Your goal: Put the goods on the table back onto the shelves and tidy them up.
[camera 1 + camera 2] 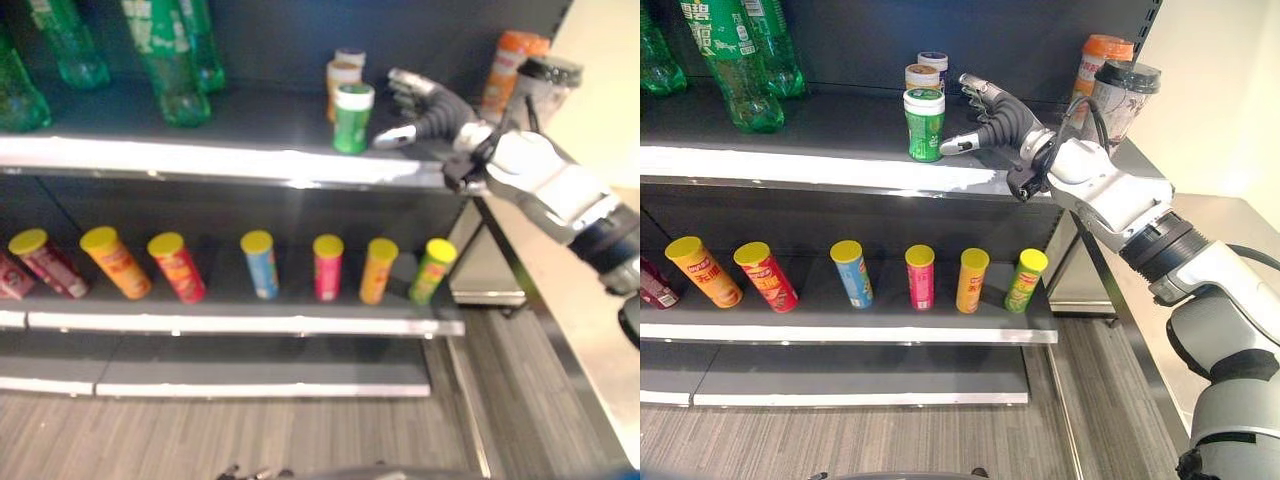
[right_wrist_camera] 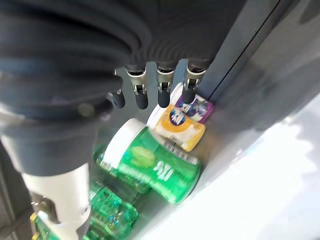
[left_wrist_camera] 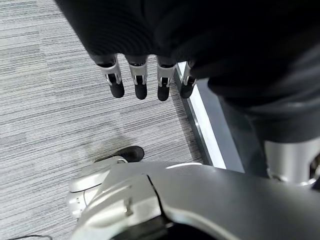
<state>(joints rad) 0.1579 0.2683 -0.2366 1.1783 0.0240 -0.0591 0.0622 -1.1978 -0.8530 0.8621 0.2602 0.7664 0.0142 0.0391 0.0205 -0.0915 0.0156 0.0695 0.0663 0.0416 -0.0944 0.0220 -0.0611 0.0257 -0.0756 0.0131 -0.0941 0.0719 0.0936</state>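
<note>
1. Dark store shelving (image 1: 840, 125) over grey striped carpet (image 1: 840, 440), with a pale desk (image 1: 1230, 215) off at 3 o'clock.
2. Top shelf: three small jars lined up front to back. The green jar (image 1: 924, 124) with a white lid is in front, an orange-yellow jar (image 1: 922, 76) sits behind it, and a purple-labelled jar (image 1: 933, 62) is at the very back.
3. The right hand (image 1: 992, 118) is up on that top shelf, just at 3 o'clock of the green jar. Its fingers are out and relaxed and it's gripping nothing; there's a small gap between thumb and jar.
4. Green soda bottles (image 1: 735, 60) stand at 9 o'clock on the same shelf. An orange canister (image 1: 1098, 62) and a dark-lidded cup (image 1: 1122, 95) are at the 3 o'clock end.
5. The lower shelf has a row of yellow-lidded chip tubes (image 1: 920, 275), all of them upright.
6. The left hand (image 3: 140, 80) hangs low over the carpet, fingers straight, holding nothing.
</note>
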